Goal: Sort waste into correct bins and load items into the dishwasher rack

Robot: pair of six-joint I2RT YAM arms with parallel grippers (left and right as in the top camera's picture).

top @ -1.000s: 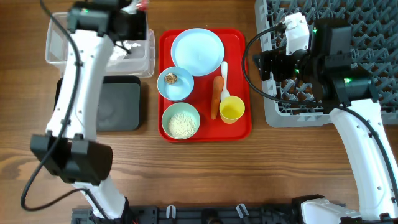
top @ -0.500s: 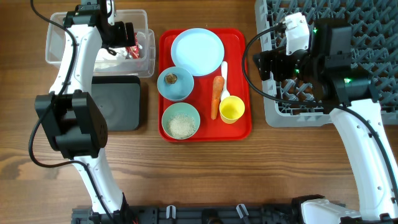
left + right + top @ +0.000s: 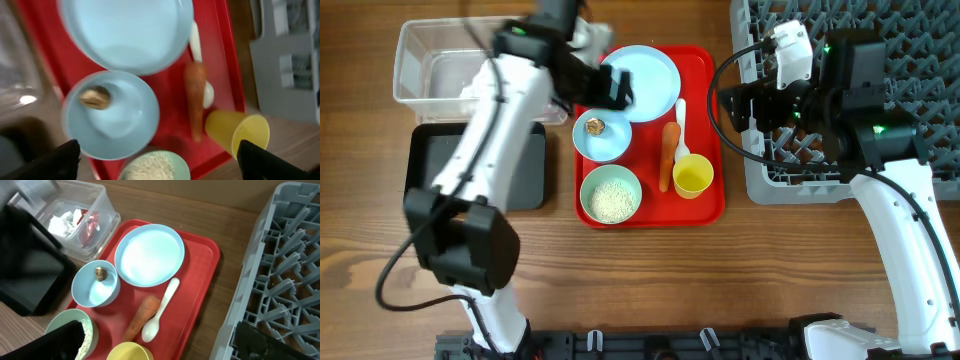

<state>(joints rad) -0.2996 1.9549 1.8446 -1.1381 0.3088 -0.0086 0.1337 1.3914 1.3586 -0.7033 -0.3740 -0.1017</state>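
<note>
1. Carrot (image 3: 667,158), rice (image 3: 611,200) and nut lump (image 3: 599,126) are not yet binned. All three are on the red tray (image 3: 705,80); the rice fills one bowl (image 3: 586,190) and the lump sits in the other, the nut bowl (image 3: 610,150).
2. Done so far: wrapper (image 3: 90,225) and tissue (image 3: 62,222) lie inside the clear tub (image 3: 430,50). Nothing shows in the exposed part of the black tray (image 3: 425,160).
3. Dishes: plate (image 3: 645,85), both bowls, cup (image 3: 692,178) and spoon (image 3: 681,125) are all on the red tray. No dish is visible in the rack (image 3: 770,185), which stands on the table (image 3: 770,280) to the right. Judgement: loading not begun, and the task is well under half done.
4. Carrot position: right half of the red tray, between the bowls and the spoon.
5. Carrot axis: the long axis runs along the tray's long side. The thick end points toward the plate. The tapered tip points to the near edge, ending between the rice bowl and the cup.
6. The spoon lies just beside the carrot, roughly parallel, with its scoop end nearest the cup.
7. Left gripper (image 3: 157,150): jaws apart and empty. It hovers over the red tray by the plate's left edge, above the nut bowl.
8. Right gripper (image 3: 159,332): jaws apart and empty. It hangs between the red tray and the rack.
</note>
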